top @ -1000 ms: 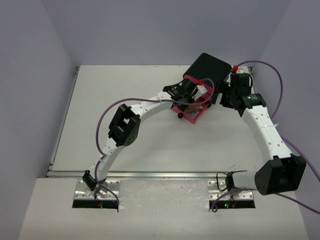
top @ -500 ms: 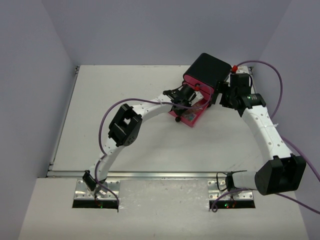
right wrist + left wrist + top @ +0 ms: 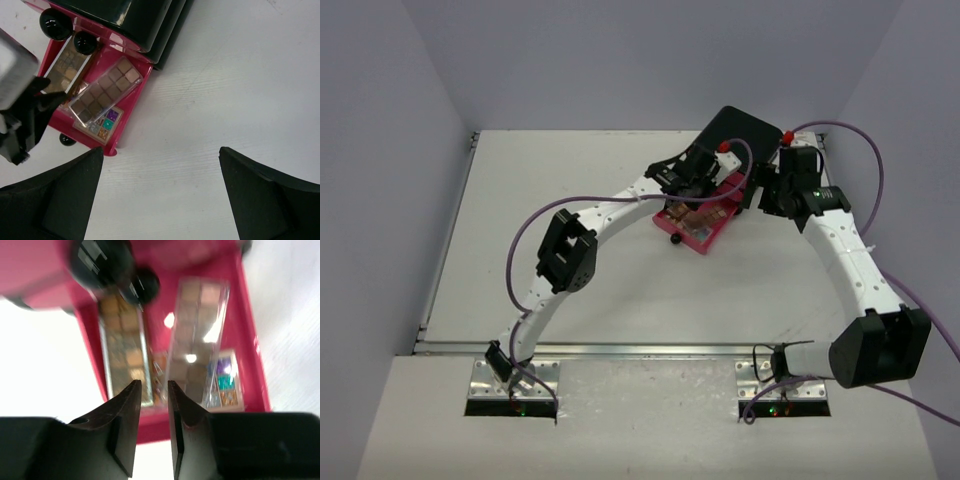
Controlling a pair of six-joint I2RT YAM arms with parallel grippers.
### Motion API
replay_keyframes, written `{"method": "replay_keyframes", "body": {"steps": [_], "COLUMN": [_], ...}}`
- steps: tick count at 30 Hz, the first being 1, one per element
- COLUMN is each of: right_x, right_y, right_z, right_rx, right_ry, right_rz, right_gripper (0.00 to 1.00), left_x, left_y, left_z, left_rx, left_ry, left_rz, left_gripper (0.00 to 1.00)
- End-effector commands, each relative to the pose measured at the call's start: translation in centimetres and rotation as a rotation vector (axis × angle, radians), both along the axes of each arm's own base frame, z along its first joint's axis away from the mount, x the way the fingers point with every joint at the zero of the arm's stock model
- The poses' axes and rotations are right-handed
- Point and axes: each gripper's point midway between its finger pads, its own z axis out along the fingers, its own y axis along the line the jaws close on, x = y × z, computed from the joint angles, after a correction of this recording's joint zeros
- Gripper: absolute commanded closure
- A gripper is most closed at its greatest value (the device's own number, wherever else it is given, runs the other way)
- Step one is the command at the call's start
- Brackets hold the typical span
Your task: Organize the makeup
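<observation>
An open pink drawer (image 3: 712, 238) juts from the black box (image 3: 745, 135). It holds a gold-brown palette (image 3: 122, 347), a longer brown palette in a clear case (image 3: 197, 335) and a multicoloured palette (image 3: 225, 380). All three also show in the right wrist view: the gold-brown one (image 3: 67, 65), the brown one (image 3: 107, 90) and the multicoloured one (image 3: 102, 124). A thin reddish item (image 3: 160, 371) lies between the palettes. My left gripper (image 3: 154, 385) hovers above the drawer's front, its jaws a narrow gap apart and empty. My right gripper (image 3: 161, 150) is wide open over bare table, right of the drawer.
Black round knobs (image 3: 55, 22) sit on the pink drawer fronts, one at the open drawer's front (image 3: 673, 240). The box stands at the table's back right. My left gripper's body (image 3: 22, 120) shows beside the drawer in the right wrist view. Walls enclose the table.
My left gripper has risen and moved back toward the box, uncovering the palettes in the drawer. The right arm has not moved.
</observation>
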Motion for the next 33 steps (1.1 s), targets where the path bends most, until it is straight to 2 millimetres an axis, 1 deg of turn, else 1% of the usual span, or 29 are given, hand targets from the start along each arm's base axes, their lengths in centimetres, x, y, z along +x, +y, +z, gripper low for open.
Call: {"method": "replay_keyframes", "body": {"steps": [1,2,3,4,5,6,7,9,10,14,16,18,20,23,25,26,30,31,33], "right_x": [2.1,2.7,3.2,3.6,4.5,5.4,6.1,7.6,8.4,11.2,12.3,13.8,14.9,16.6,17.5,17.8,18.7,18.8,19.0], "right_y": [0.5,0.5,0.5,0.4,0.4,0.4,0.4,0.5,0.5,0.4,0.0,-0.2,-0.6,-0.8,-0.9,-0.7,-0.6,-0.6,-0.9], "right_z": [1.8,2.2,2.5,2.8,3.5,4.4,4.9,4.3,4.2,4.5,5.2,5.0,4.5,3.5,3.1,2.9,2.3,2.1,1.6], "right_rx": [0.033,0.036,0.036,0.036,0.040,0.045,0.051,0.062,0.065,0.076,0.074,0.061,0.046,0.036,0.038,0.040,0.045,0.041,0.028], "right_ry": [-0.052,-0.057,-0.061,-0.065,-0.080,-0.100,-0.110,-0.092,-0.092,-0.103,-0.122,-0.125,-0.120,-0.110,-0.106,-0.106,-0.114,-0.118,-0.111], "right_rz": [0.006,0.008,0.008,0.006,0.002,-0.003,-0.008,-0.008,-0.010,-0.018,-0.026,-0.029,-0.037,-0.047,-0.053,-0.049,-0.045,-0.044,-0.050], "right_gripper": [0.02,0.02,0.02,0.02,0.02,0.02,0.02,0.02,0.03,0.03,0.03,0.03,0.03,0.03,0.03,0.03,0.03,0.03,0.03], "left_x": [1.9,1.7,1.5,1.1,0.3,-0.7,-1.6,-4.4,-5.7,-9.4,-9.7,-10.3,-10.2,-10.2,-10.8,-10.9,-11.8,-11.4,-11.0], "left_y": [-1.5,-1.1,-1.0,-0.5,0.2,1.1,1.8,4.5,5.4,7.6,8.0,8.4,8.0,7.3,6.6,6.1,4.9,4.5,4.2], "left_z": [8.5,9.4,8.6,9.9,10.5,10.3,9.7,6.8,5.6,2.7,2.3,1.1,0.1,-2.2,-3.6,-3.9,-6.5,-6.4,-8.0], "left_rx": [-0.163,-0.179,-0.181,-0.209,-0.228,-0.235,-0.237,-0.206,-0.191,-0.181,-0.214,-0.227,-0.247,-0.255,-0.261,-0.273,-0.255,-0.260,-0.241], "left_ry": [-0.172,-0.180,-0.164,-0.169,-0.148,-0.108,-0.072,0.013,0.034,0.070,0.019,0.005,0.001,0.054,0.095,0.098,0.138,0.135,0.173], "left_rz": [0.031,0.038,0.041,0.046,0.055,0.067,0.077,0.094,0.083,0.031,0.024,0.023,0.029,0.065,0.058,0.049,0.037,0.037,0.082], "left_gripper": [0.73,0.73,0.73,0.73,0.73,0.74,0.74,0.73,0.72,0.70,0.68,0.63,0.61,0.58,0.55,0.55,0.52,0.51,0.51]}}
